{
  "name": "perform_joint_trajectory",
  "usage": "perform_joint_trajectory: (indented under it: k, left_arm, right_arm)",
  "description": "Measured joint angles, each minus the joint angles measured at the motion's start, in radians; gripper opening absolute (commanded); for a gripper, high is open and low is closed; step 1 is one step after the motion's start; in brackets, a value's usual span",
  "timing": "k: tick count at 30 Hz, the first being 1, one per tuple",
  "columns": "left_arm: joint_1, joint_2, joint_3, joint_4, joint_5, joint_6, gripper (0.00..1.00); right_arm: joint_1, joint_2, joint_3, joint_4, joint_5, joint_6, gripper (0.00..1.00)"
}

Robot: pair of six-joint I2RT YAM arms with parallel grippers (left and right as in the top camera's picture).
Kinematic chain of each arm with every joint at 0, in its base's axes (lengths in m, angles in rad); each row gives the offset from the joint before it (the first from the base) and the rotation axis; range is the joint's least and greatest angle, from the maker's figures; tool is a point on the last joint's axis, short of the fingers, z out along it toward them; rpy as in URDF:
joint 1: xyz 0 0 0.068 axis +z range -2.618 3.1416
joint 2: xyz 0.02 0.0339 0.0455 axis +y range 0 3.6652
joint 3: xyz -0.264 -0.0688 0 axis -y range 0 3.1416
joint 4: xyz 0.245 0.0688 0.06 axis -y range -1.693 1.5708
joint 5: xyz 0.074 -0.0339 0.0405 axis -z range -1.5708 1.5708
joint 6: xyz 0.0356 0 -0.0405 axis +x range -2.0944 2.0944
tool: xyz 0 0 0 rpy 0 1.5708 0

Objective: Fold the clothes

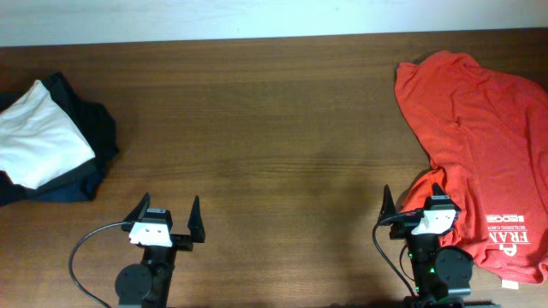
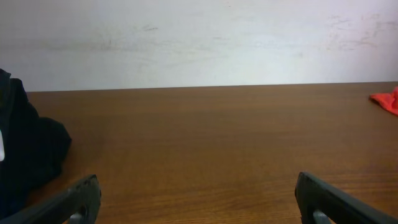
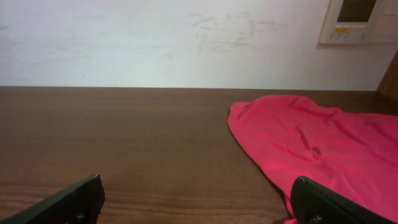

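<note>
Your left gripper (image 1: 168,214) and right gripper (image 1: 413,204) sat parked, jaws apart, empty; T-shirt (image 1: 479,120) lay rumpled at frame right, seemingly awaiting spreading on the worktop (image 1: 274,128).

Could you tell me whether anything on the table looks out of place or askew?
Only the T-shirt: it lies rumpled along the table's right side, its edge bunched beside the open right gripper and running off the overhead view. The white garment on the navy garment at left looks folded.
</note>
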Motion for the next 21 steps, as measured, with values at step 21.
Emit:
perform_joint_trajectory:
  k: [21]
  left_arm:
    - [0.000,0.000,0.000,0.000,0.000,0.000,0.99]
  right_arm:
    - [0.000,0.000,0.000,0.000,0.000,0.032,0.99]
